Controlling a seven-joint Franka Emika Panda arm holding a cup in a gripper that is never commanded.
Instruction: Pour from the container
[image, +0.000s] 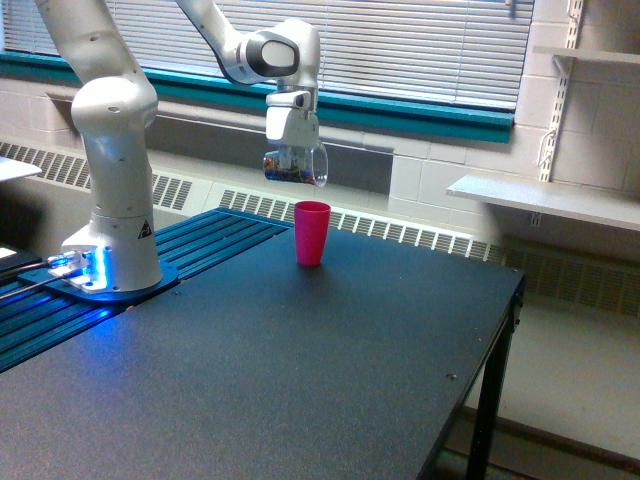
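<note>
In the upper middle of the frame the gripper (292, 152) is clamped around the clear plastic cup (295, 165), which lies on its side in the air, its open mouth facing the frame's right. Brown granular bits sit along its lower wall. Just below and a little right of it, the pink cup (311, 232) stands upright on the dark table (330, 370), near the table's far edge.

From where I stand, nothing appears to be falling yet, though grains would be hard to see against the wall and heater. The lip of the clear cup hangs above the pink cup's rim, well clear of it. To pour well, I think the mouth needs to sit squarely over the opening and then tip down slowly, so the bits slide out in a thin stream rather than a clump. Coming lower first would cut scatter onto the table.
</note>
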